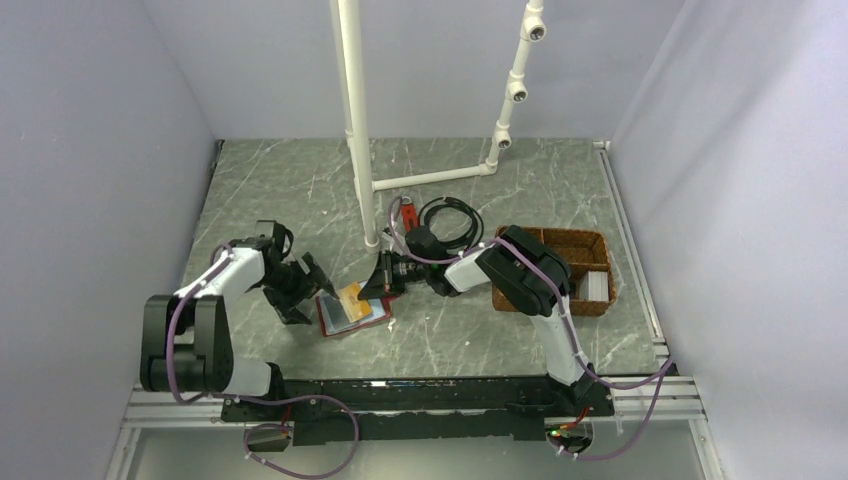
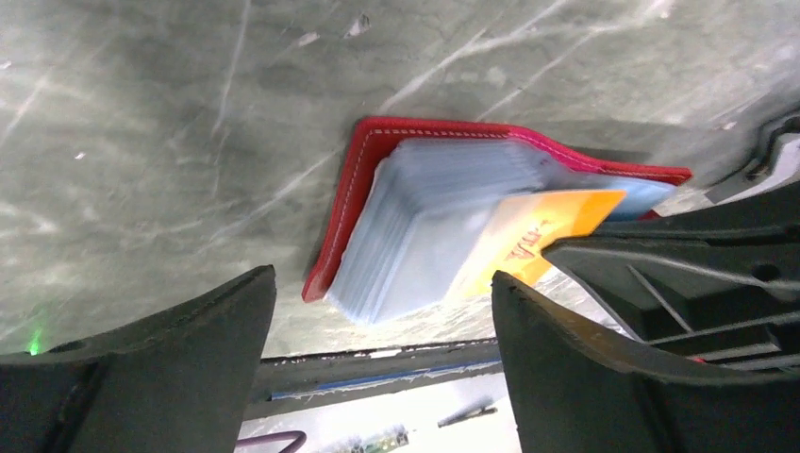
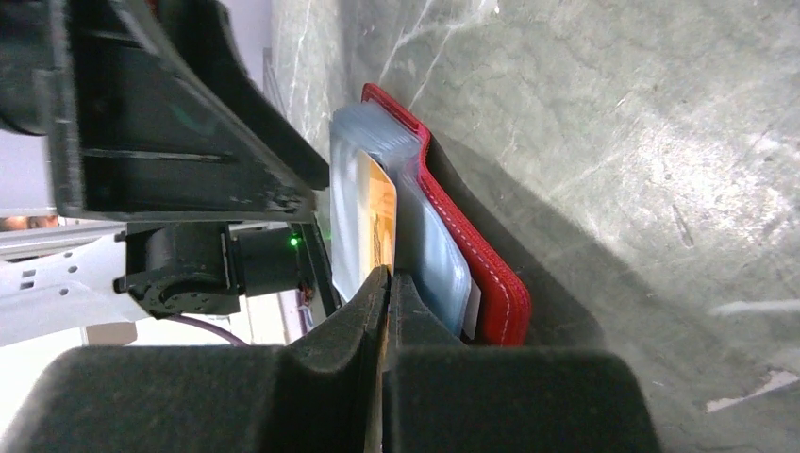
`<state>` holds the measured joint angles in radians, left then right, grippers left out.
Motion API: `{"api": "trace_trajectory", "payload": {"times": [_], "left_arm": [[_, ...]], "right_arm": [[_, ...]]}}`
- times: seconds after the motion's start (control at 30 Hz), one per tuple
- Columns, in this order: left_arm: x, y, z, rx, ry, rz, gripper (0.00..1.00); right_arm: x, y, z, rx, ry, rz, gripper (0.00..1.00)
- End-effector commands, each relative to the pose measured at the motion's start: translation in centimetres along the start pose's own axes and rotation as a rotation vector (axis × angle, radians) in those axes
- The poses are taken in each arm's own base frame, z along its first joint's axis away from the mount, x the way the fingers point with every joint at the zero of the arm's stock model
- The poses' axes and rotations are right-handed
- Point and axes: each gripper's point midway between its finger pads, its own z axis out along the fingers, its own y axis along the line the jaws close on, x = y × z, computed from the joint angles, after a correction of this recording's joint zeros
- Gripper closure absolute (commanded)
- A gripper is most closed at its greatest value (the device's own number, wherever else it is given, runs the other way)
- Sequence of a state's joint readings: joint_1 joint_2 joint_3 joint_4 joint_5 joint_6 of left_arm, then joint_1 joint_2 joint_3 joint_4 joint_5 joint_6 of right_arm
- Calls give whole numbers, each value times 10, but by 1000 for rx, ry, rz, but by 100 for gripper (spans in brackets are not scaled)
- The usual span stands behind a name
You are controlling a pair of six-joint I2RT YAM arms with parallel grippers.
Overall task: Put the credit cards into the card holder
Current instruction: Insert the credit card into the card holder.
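While the red card holder [image 1: 331, 318] lies open on the counter [image 1: 480, 340], an orange card [image 1: 355, 298] sits on its clear pockets, a long side facing the right claw [image 3: 385, 278]. The card's red lettering is too blurry to read. That claw is pinched shut at the card's edge. The left claw [image 2: 382, 274] hangs low on the holder's other side, wide and empty.

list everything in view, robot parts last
card holder: one, red, open on the table's middle
orange card: one, orange, on the holder's clear pockets
woven tray: one, brown, table's right side
pale cards: count unclear, grey-white, in the tray
cable: one, black, coiled at the back
red item: one, unidentified, by the pipe's foot
pipe frame: one, white, at the back
table: one, marbled grey-green
left hand: one, black, open, beside the holder
right hand: one, black, shut on the orange card
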<state>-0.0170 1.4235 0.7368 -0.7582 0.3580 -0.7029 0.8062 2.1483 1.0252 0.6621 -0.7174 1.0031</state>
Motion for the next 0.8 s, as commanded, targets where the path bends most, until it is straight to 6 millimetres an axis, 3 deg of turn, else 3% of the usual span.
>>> {"api": "trace_trajectory", "payload": {"times": [0.0, 0.07, 0.1, 0.17, 0.2, 0.43, 0.77], "left_arm": [[-14, -2, -26, -27, -140, -41, 9], [-12, 4, -26, -45, -148, -74, 12], [-11, 7, -25, -52, -150, -94, 22], [-10, 13, -21, -59, -163, -128, 59], [-10, 16, -17, -56, -169, -138, 66], [-7, 16, 14, -27, -83, -128, 82], [-1, 10, 16, 25, -57, -120, 81]], "right_arm": [[-5, 5, 0, 19, -52, -60, 100], [-5, 5, -1, 32, -51, -64, 95], [-5, 4, -1, 36, -53, -65, 93], [-2, 6, -1, 36, -51, -67, 90], [-1, 6, 0, 38, -49, -71, 89], [6, 12, 8, 61, -48, -84, 87], [26, 49, 35, 47, -22, -140, 80]]}}
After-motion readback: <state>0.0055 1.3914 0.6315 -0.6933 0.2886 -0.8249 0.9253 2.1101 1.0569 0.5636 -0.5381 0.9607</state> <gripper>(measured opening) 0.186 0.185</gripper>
